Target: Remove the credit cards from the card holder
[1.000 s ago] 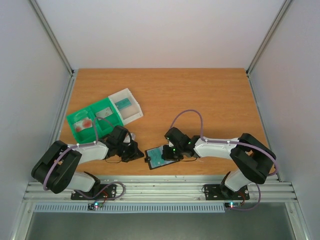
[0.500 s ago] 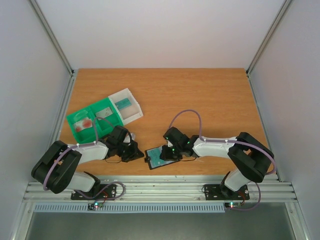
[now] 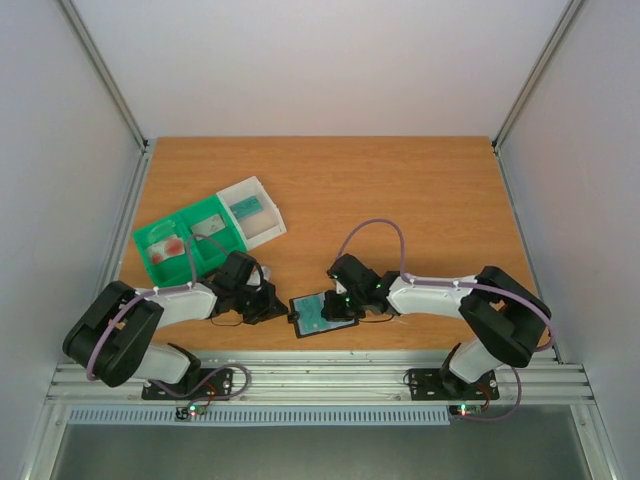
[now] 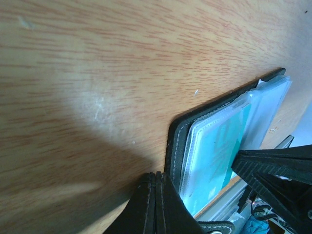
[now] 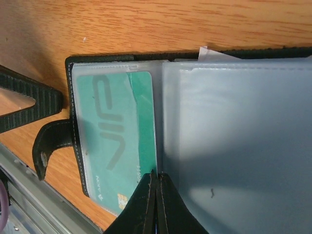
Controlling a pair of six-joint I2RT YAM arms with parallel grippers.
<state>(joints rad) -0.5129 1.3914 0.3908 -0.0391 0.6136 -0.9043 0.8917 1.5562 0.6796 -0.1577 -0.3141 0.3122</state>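
The black card holder (image 3: 316, 316) lies open near the table's front edge, its tab (image 5: 48, 146) pointing away from its spine. A teal credit card (image 5: 115, 139) sits inside a clear sleeve, next to a greyish-blue sleeve (image 5: 239, 136). My right gripper (image 5: 157, 174) is shut, with its tips on the seam between the teal card and the grey sleeve. My left gripper (image 4: 157, 175) is shut too. It is down on the table against the holder's black stitched edge (image 4: 176, 141), where the teal card (image 4: 219, 146) also shows.
A green-and-white sorting tray (image 3: 232, 192) stands at the back left of the holder. It holds a teal card (image 3: 250, 208), a grey card (image 3: 210, 222) and a red-pink card (image 3: 170, 247). The metal rail (image 3: 320, 380) runs just in front of the holder.
Very little. The right gripper is still over the open holder. The left arm, the holder and the tray stay where they were.
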